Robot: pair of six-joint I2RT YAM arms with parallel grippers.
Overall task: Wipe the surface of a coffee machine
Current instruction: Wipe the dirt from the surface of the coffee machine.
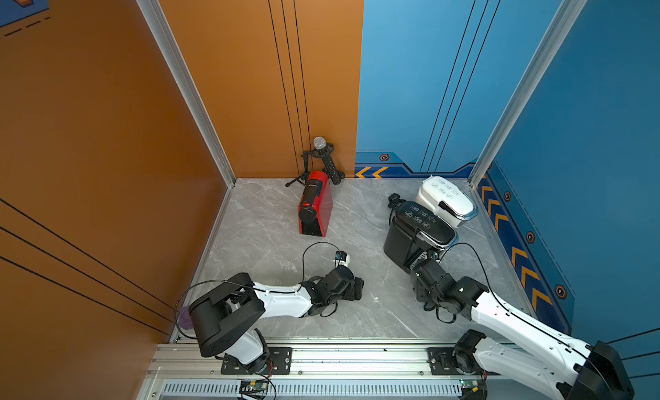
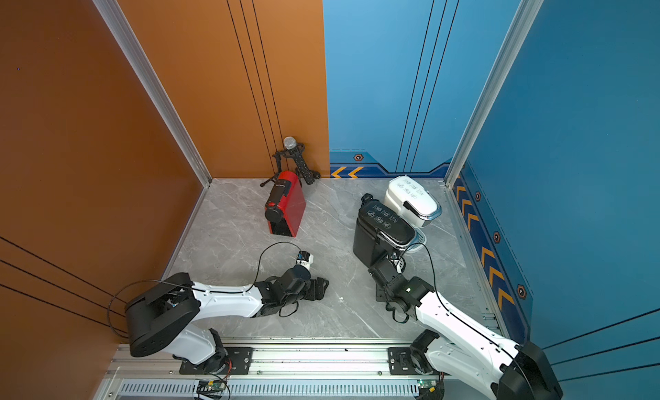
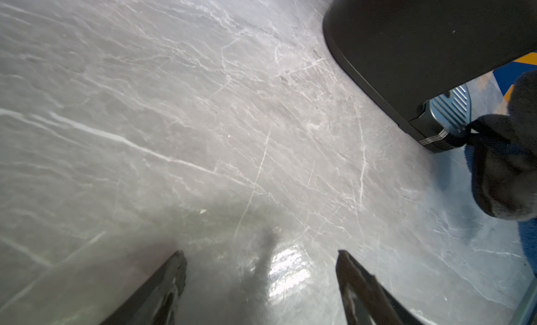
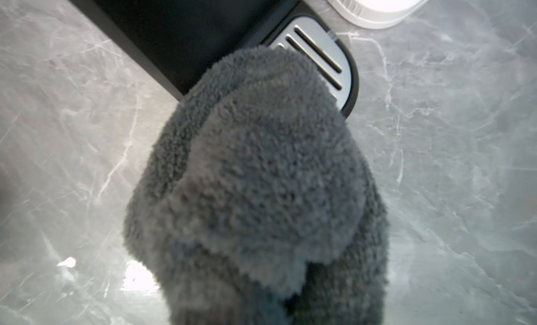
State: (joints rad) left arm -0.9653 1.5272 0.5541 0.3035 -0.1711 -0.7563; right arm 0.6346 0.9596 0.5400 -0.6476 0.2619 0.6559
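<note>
Right wrist: cloth [image 4: 261, 178] in right pincer [image 1: 423, 269] against coffee machine [image 4: 174, 33].

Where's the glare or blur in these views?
Left wrist view: a bright glare patch on the marble tabletop between the soft, out-of-focus fingers. Right wrist view: the grey cloth is near the lens and slightly blurred, with glare beside it. Both top views: even and sharp.
</note>
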